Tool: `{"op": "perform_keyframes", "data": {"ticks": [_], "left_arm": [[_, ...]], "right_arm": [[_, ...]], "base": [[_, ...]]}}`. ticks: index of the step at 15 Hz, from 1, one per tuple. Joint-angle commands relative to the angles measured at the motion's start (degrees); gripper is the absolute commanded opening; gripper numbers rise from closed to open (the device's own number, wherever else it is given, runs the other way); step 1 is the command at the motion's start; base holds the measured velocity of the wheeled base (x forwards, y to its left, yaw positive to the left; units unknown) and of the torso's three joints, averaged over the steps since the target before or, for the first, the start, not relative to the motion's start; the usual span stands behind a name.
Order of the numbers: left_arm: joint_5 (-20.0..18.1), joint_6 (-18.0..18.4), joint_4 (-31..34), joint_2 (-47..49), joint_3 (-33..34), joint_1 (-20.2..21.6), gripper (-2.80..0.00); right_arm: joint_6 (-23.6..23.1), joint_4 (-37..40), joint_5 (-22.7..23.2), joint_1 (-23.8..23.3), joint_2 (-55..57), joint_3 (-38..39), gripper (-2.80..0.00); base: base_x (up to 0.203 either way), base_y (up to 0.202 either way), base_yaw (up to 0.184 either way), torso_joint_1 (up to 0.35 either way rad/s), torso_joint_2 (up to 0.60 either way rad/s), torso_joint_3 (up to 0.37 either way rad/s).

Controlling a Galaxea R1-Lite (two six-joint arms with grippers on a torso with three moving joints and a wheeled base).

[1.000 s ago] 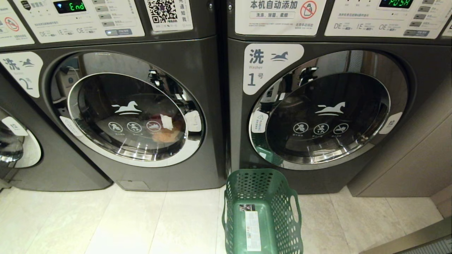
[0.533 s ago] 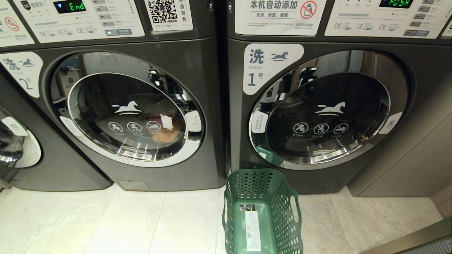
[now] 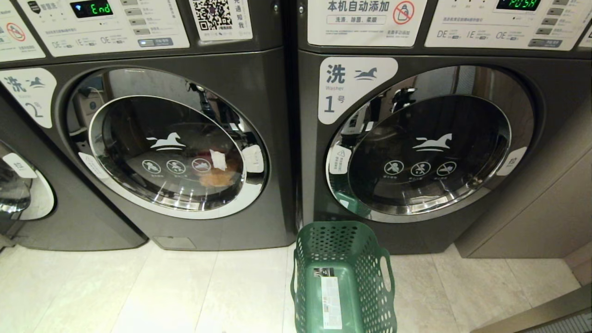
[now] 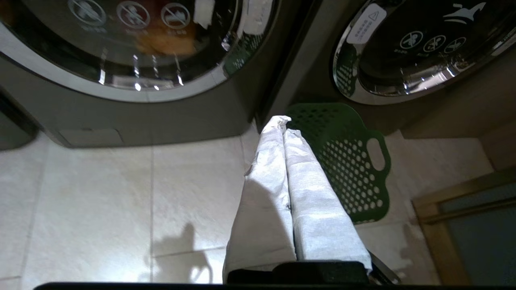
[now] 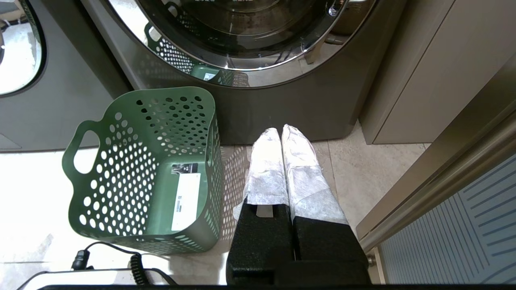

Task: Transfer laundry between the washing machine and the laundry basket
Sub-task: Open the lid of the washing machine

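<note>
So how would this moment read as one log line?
washer 2: door closed, laundry inside | basket: empty | both hands shut, holding nothing

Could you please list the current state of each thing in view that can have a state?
washing machine 2: door shut, display reads End.
laundry: inside washing machine 2, behind the glass.
washing machine 1: door shut.
laundry basket: upright on the floor, empty.
left gripper: shut, holding nothing, above the floor.
right gripper: shut, holding nothing, beside the basket.
</note>
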Motion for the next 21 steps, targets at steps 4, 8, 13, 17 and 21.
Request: {"op": "perform_keyframes", "data": {"ticks": [4, 8, 13, 17, 21], "left_arm": [[-9.1, -4.6, -18.4, 50.5, -8.4, -0.2, -2.80], [-13.4, -3.9, -39.0, 71.8, -15.0, 0.4, -2.80], [-21.3, 0.8, -43.7, 74.8, -16.1, 3.0, 0.00], [-32.6, 8.9, -48.2, 78.3, -15.7, 3.9, 0.00], [-39.0, 14.2, -56.6, 83.9, -17.4, 3.5, 0.00]], "right_arm": [[0.0, 0.0, 0.0, 0.0, 0.1, 0.0, -2.80], [0.0, 0.0, 0.0, 0.0, 0.1, 0.0, -2.80], [0.0, 0.0, 0.0, 0.0, 0.1, 0.0, -2.80], [0.0, 0.0, 0.0, 0.0, 0.1, 0.0, -2.80], [0.0, 0.0, 0.0, 0.0, 0.1, 0.0, -2.80]], "base": [[0.000, 0.000, 0.000, 0.000, 0.00, 0.000], [0.000, 0.000, 0.000, 0.000, 0.00, 0.000], [0.000, 0.000, 0.000, 0.000, 0.00, 0.000], [0.000, 0.000, 0.000, 0.000, 0.00, 0.000], [0.000, 0.000, 0.000, 0.000, 0.00, 0.000]]}}
